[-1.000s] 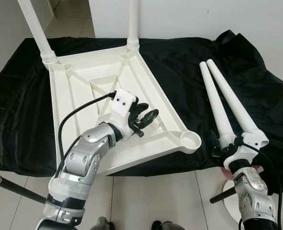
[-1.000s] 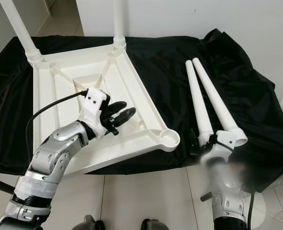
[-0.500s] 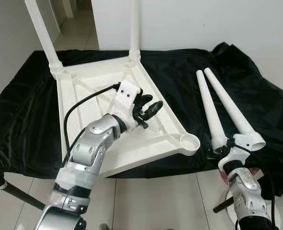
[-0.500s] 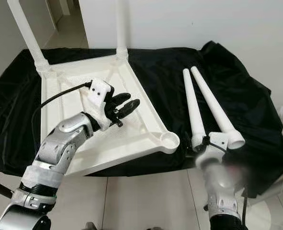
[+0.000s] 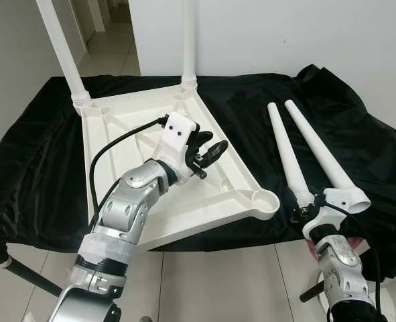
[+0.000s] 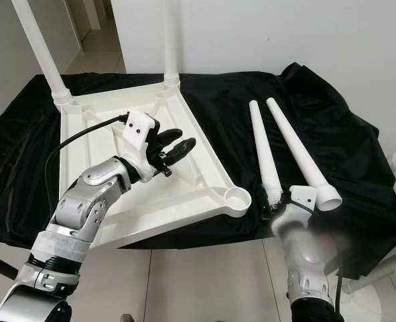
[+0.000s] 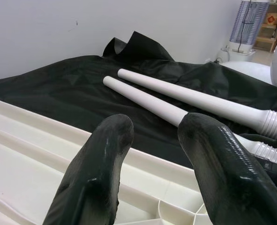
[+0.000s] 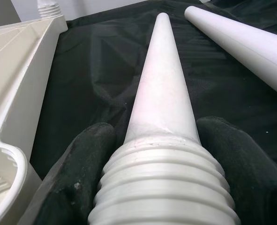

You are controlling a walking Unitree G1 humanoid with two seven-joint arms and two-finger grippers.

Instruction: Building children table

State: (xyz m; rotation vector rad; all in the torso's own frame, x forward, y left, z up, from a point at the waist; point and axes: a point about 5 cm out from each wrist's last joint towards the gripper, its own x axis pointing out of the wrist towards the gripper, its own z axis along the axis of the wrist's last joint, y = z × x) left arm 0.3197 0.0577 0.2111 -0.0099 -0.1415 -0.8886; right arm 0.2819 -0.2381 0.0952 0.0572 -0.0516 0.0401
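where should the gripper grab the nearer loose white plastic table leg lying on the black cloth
At the ribbed threaded collar of the nearer white tapered leg, coming in from its thick near end. The taper would slip; the ridges give purchase. The right gripper already straddles that collar.

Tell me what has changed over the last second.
The camera moved, so most of the shift is the view itself. The left gripper rose and now hovers open above the upturned tabletop. The right gripper stays at the threaded end of the nearer loose leg, its fingers on either side. The second loose leg and two fitted legs are unchanged.
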